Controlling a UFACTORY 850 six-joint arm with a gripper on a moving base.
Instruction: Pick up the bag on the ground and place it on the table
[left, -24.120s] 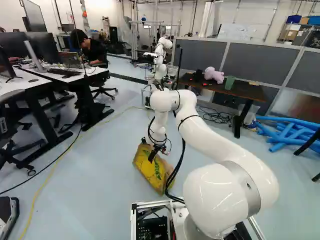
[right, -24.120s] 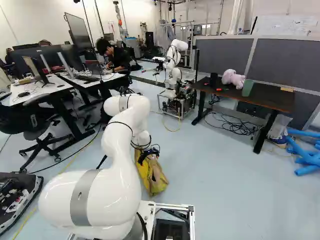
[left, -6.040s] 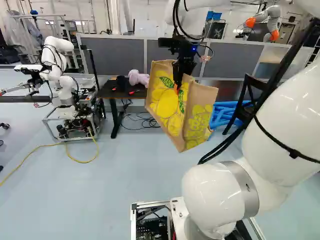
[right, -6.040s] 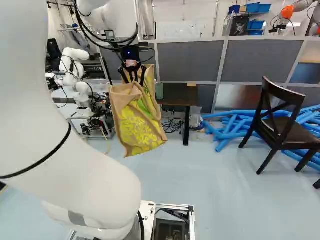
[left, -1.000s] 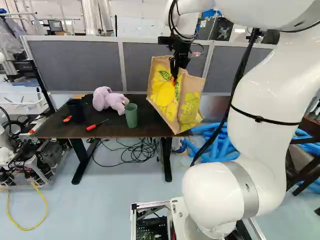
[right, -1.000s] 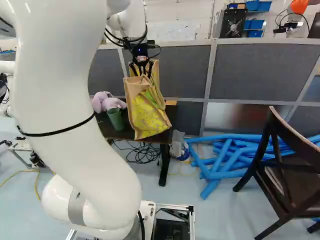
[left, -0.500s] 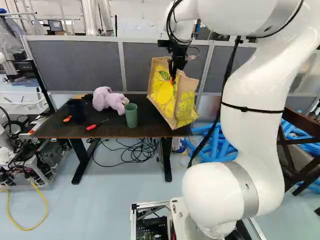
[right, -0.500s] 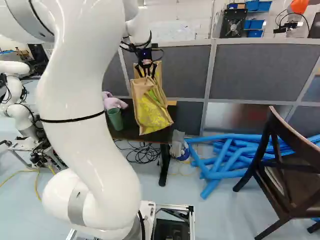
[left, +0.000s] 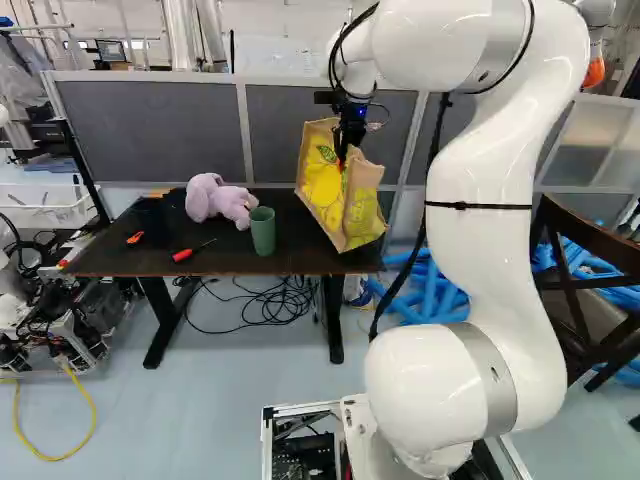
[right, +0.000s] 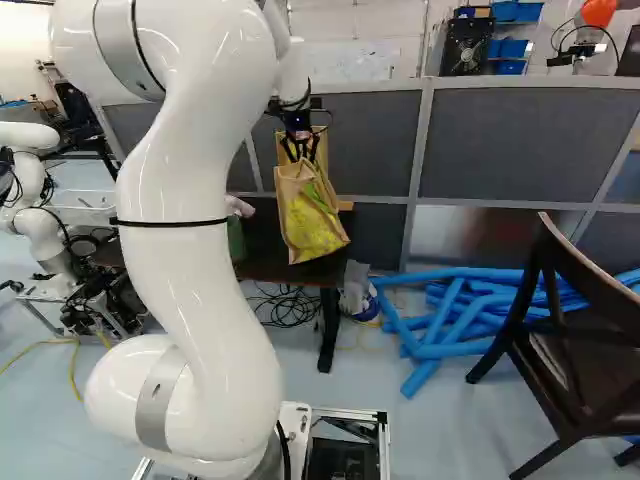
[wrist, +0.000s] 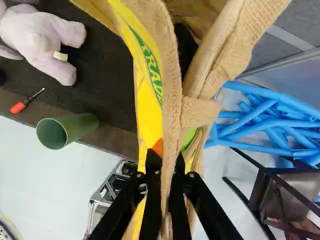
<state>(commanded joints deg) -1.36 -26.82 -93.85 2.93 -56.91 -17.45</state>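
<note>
High over the table's end stands my gripper (left: 345, 145), seen also in the right base view as the black gripper (right: 302, 148). The tan and yellow bag (left: 345, 200) hangs upright from it, slightly tilted. In the wrist view the gripper (wrist: 167, 165) is shut on the rim of the bag (wrist: 150, 107), burlap pinched between both fingers. The dark table (left: 120, 255) has its end behind and beneath the bag in the left base view; whether the bag's bottom touches it I cannot tell.
On the table lie a lilac plush toy (left: 215, 200), a green cup (left: 262, 232) and a red screwdriver (left: 190, 252). Grey partitions (right: 520, 145) rise behind. Blue tubes (right: 450, 320) and a dark chair (right: 560, 330) stand right. Another robot (right: 35, 190) is left.
Compared with several seconds ago, the base has moved, bringing the table nearer. Over the last second the base stays put while the arm reaches farther ahead, carrying the bag away over the table's end.
</note>
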